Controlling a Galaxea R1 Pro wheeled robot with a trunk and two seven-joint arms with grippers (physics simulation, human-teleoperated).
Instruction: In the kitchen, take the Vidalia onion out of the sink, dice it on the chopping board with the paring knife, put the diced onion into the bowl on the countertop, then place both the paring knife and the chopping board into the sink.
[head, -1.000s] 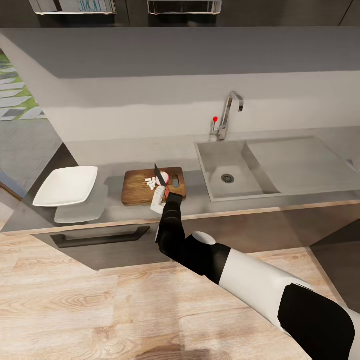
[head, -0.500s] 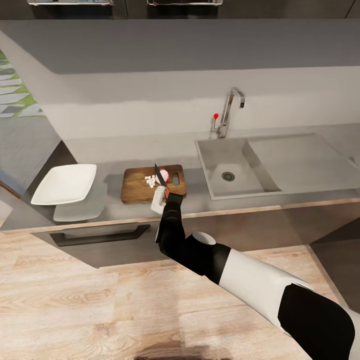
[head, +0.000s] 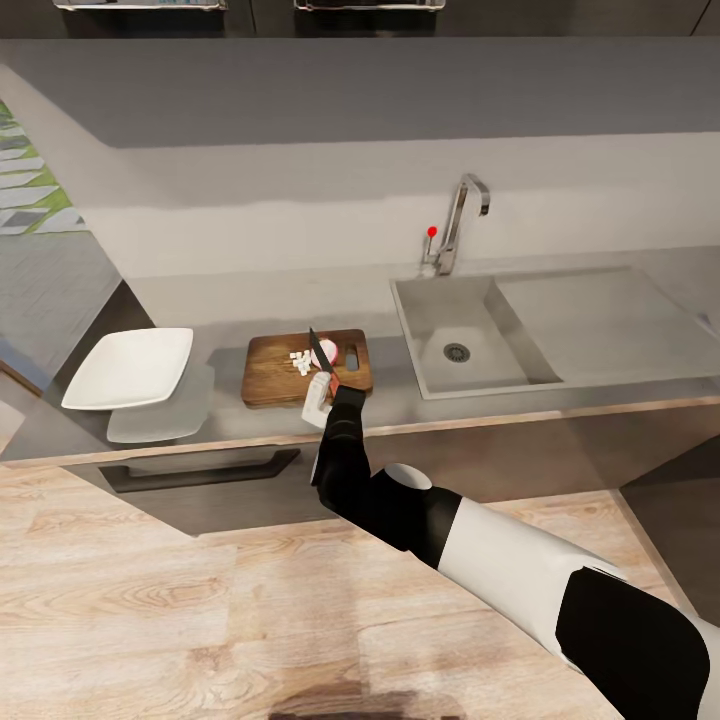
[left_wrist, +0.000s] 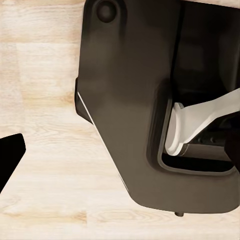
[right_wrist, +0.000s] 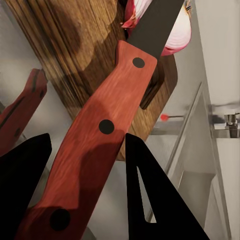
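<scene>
The right gripper (head: 318, 396) was clamped on the knife (head: 321, 356) by its reddish wooden handle, at the front edge of the board (head: 270, 375). In the right wrist view the riveted handle (right_wrist: 95, 145) ran between the two dark fingers (right_wrist: 150, 200), and the dark blade went up and away from them over the board (right_wrist: 75, 65) toward the onion (right_wrist: 175, 30).

In the head view the blade stood tilted, its tip pointing away from the robot and slightly left, above the middle of the board. The onion (head: 329, 354), pale with a pink skin, sat on the board just beyond the gripper and touching or just beside the blade on its right. A small heap of white dice (head: 300, 364) lay on the board just left of the blade. The oval slot (head: 351, 361) was at the board's right end, near the onion.

The board lay on the counter (head: 400, 400) between the bowl (head: 130, 367), well apart on the left, and the sink (head: 470, 350), near on the right. The tap (head: 455, 225) with its red knob stood behind the basin.

The left wrist view looked down on the plank floor (left_wrist: 45, 100) and the robot's dark base (left_wrist: 125, 100); one dark fingertip (left_wrist: 10, 155) showed at the edge, and whether the left gripper was parted or closed could not be told.
</scene>
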